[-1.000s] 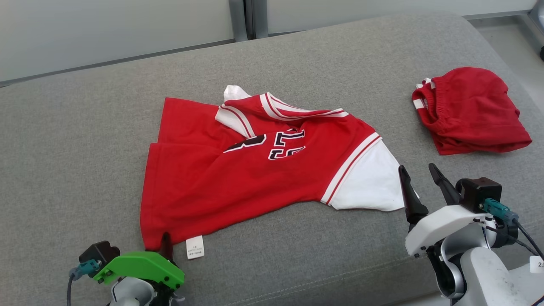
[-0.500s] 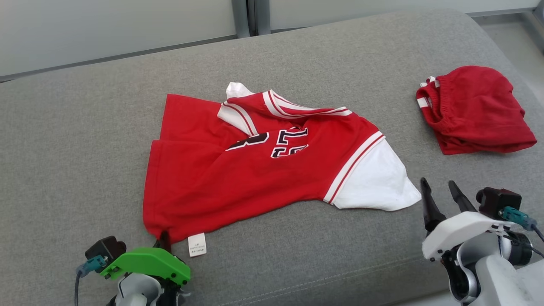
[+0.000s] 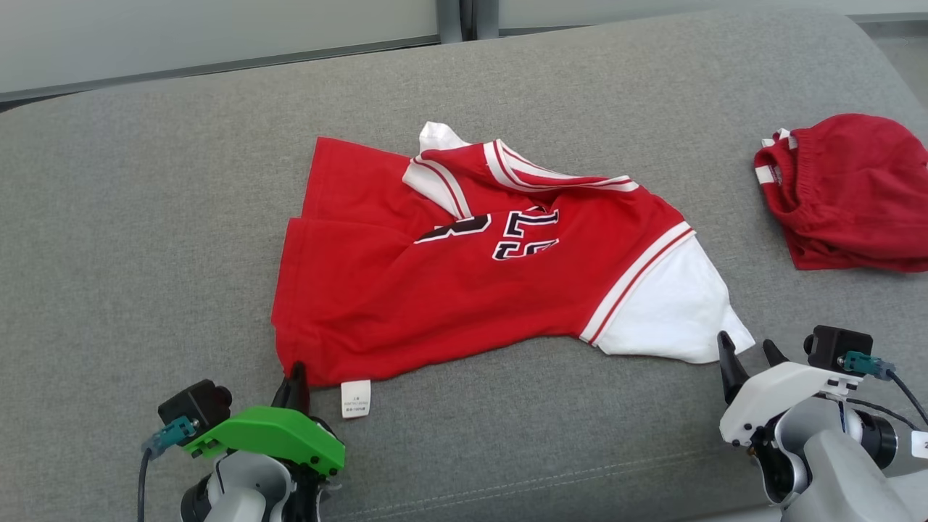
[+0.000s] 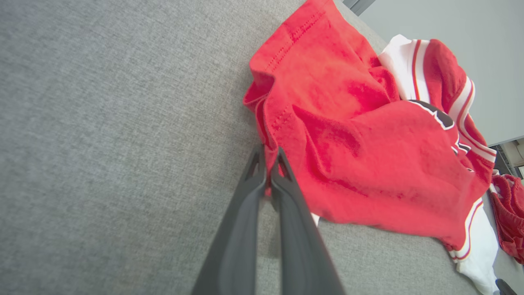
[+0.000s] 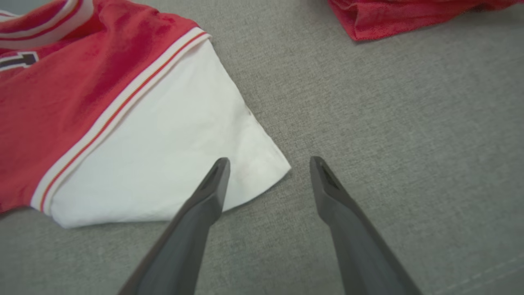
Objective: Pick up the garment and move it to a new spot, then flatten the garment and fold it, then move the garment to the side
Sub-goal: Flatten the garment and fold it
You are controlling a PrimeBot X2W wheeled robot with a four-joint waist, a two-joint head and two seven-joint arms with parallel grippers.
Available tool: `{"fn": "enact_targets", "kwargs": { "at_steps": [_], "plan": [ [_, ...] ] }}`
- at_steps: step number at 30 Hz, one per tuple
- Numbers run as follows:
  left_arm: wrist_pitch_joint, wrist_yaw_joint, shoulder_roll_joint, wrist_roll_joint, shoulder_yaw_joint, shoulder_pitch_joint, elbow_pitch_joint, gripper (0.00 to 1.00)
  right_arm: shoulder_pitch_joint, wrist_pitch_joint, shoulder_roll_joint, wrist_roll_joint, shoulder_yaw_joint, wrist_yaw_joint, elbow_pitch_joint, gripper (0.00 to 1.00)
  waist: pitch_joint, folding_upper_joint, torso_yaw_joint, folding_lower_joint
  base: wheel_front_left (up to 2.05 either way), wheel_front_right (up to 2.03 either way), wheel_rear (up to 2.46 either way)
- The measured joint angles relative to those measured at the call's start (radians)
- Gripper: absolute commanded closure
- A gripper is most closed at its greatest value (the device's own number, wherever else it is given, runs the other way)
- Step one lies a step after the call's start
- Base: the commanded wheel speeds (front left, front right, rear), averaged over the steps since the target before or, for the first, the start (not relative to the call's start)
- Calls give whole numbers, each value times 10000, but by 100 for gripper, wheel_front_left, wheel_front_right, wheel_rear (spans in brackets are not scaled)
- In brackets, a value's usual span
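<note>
Red jersey (image 3: 464,290) lies stretched left to right, its hem corner (image 3: 293,359) pinched in the closed left gripper (image 3: 297,377), the tip of its white sleeve (image 3: 674,312) just ahead of the empty, spread right gripper (image 3: 744,344).

The right end effector (image 5: 269,162) hangs low over the grey upholstered cushion (image 5: 389,123), its two dark fingers (image 5: 204,196) spread wide with nothing between them. The left fingertip sits over the corner of the white sleeve (image 5: 163,143) of a red jersey (image 5: 82,82) with striped trim. The right fingertip is over bare fabric. Another crumpled red garment (image 5: 401,16) lies at the far edge, well apart.
</note>
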Motion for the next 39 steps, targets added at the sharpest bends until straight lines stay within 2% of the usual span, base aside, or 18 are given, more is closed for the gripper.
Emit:
{"fn": "enact_targets", "kwargs": {
  "at_steps": [8,11,12,13,14,20,25,39],
  "plan": [
    [176,318,190,249,-251,191,-986,100,-763,-360,-33,508,370,-2,1367,0,126,0,265,0,0,0,0],
    [255,378,234,290,-295,215,-1248,100,-995,-516,-105,692,512,-2,1728,38,151,0,299,0,0,0,0],
    [263,418,253,291,-309,239,-1308,100,-1067,-516,-132,761,573,-2,1833,64,158,0,303,0,0,0,0],
    [268,435,274,295,-311,281,-1369,100,-1139,-522,-151,805,637,-2,1941,71,160,0,305,0,0,0,0],
    [274,443,295,326,-316,326,-1421,100,-1212,-533,-161,867,708,-2,2046,100,160,0,306,0,0,0,0],
    [349,522,370,360,-362,391,-1684,100,-1450,-617,-276,1273,1124,0,2479,100,109,0,287,0,0,0,0],
    [408,522,414,341,-318,392,-1965,100,-1586,-639,-280,2125,1375,-2,2339,100,14,0,231,0,0,0,0],
    [1024,520,447,-474,117,218,-3302,100,-1661,493,-865,5225,2146,-2,-949,100,-542,0,34,0,0,0,0]
  ]
}}
